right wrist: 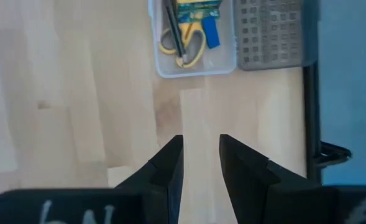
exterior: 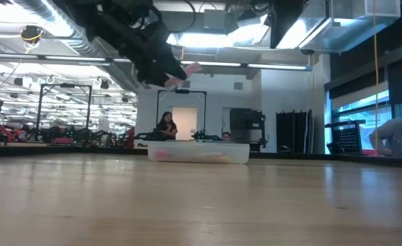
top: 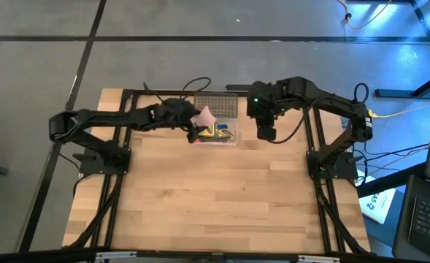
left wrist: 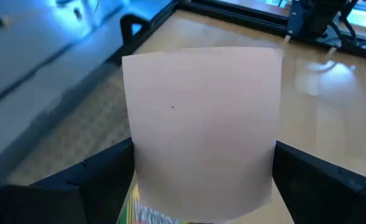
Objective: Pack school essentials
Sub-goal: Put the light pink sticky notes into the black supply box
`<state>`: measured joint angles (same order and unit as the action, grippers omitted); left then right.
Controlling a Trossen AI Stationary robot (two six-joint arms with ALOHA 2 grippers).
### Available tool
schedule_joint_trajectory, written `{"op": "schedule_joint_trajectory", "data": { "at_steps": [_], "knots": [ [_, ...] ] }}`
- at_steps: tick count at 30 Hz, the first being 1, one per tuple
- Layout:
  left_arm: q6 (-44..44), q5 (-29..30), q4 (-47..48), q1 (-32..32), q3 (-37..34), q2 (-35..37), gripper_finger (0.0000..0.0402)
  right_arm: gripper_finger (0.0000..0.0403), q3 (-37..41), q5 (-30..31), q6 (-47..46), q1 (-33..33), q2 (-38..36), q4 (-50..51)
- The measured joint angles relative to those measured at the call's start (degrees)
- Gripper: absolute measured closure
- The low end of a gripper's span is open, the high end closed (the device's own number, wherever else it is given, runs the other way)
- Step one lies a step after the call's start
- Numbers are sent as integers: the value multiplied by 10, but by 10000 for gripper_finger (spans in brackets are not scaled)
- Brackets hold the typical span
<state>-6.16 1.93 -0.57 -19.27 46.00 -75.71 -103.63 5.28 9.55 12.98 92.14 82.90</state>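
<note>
My left gripper [top: 198,118] is shut on the pink square pad [top: 205,115], high above the clear case [top: 218,135]; the pad fills the left wrist view [left wrist: 201,124]. In the case lie the yellow-handled scissors [right wrist: 186,46], the green-and-yellow crayon box [right wrist: 198,9], the blue block [right wrist: 210,34] and the dark pencil [right wrist: 173,28]. The dotted grey lid [top: 216,106] lies flat behind the case. My right gripper [right wrist: 201,158] is open and empty over the bare table, right of the case. I cannot make out the red pen. My left gripper pinches the pink pad by two opposite edges [left wrist: 136,162], one finger [left wrist: 102,174] on each side. The fingers come slanting down from the table's left. The pad sticks out past the fingertips [exterior: 190,68], tilted and lifted clear above the case.
The case stands near the table's far edge, in the middle [exterior: 198,152]. A black frame rail [top: 163,93] runs along the far edge behind the lid. Bare wooden table [top: 215,197] lies in front. People show in the room beyond.
</note>
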Motion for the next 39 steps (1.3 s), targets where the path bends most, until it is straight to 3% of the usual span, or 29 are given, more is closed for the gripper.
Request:
{"op": "schedule_joint_trajectory", "data": {
  "at_steps": [6,17,29,39],
  "knots": [
    [45,1,-102,3,0,-72,53,297,0,-9,-2,6,0,10],
    [82,-2,-198,3,0,-192,53,297,0,-9,-1,6,0,5],
    [84,-12,-259,3,0,-267,53,297,0,-9,-1,6,0,-10],
    [102,-12,-261,3,0,-272,53,297,0,-9,-3,6,0,-16]
  ]
}}
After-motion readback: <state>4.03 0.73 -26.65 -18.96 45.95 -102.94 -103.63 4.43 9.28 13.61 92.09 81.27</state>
